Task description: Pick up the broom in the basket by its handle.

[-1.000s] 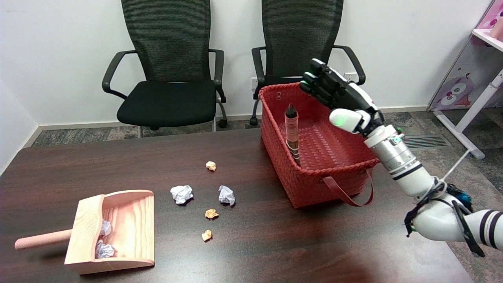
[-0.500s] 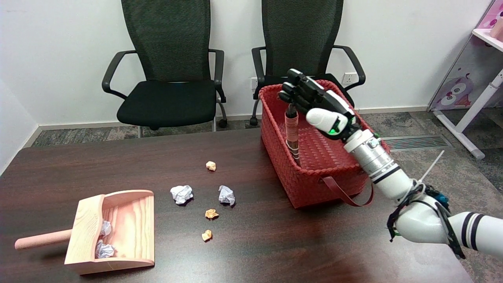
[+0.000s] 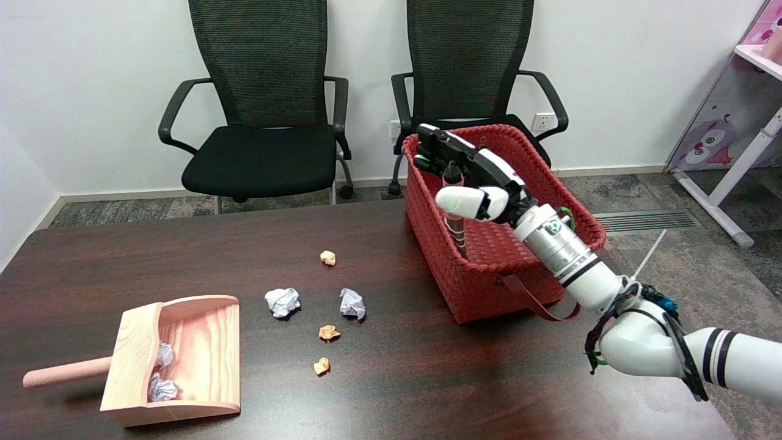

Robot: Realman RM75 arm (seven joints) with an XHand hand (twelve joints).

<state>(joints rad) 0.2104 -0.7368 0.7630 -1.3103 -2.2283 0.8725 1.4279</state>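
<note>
— What lies nearest on the table?

— A wooden dustpan (image 3: pixel 183 360) at the near left, its round handle pointing left, with two crumpled white papers inside. Beyond it, scattered on the dark table (image 3: pixel 391 391), are two white paper balls (image 3: pixel 282 302) and three small orange scraps (image 3: pixel 328 332).

— And the arm?

— The right arm (image 3: pixel 617 305) reaches in from the lower right, rising over the near rim of the red basket (image 3: pixel 507 275). A strap handle loops down the basket's near wall.

— Where is the broom?

— The broom (image 3: pixel 454 214) stands nearly upright inside the basket, against its left wall. Its pink-wrapped handle points up, and the dark tip shows just above the hand's thumb.

— What is the right hand (image 3: pixel 470 177) doing?

— It sits at the top of the handle. The white thumb crosses in front of the handle, and the black fingers (image 3: pixel 435 150) extend past it toward the basket's far left corner. The fingers are apart, not wrapped round; whether the hand touches the handle, I cannot tell. The broom is not lifted.

— Farther back?

— Two black mesh office chairs (image 3: pixel 269 110) stand against a white wall, and a pink shelf (image 3: pixel 757 55) shows at the far right.
</note>
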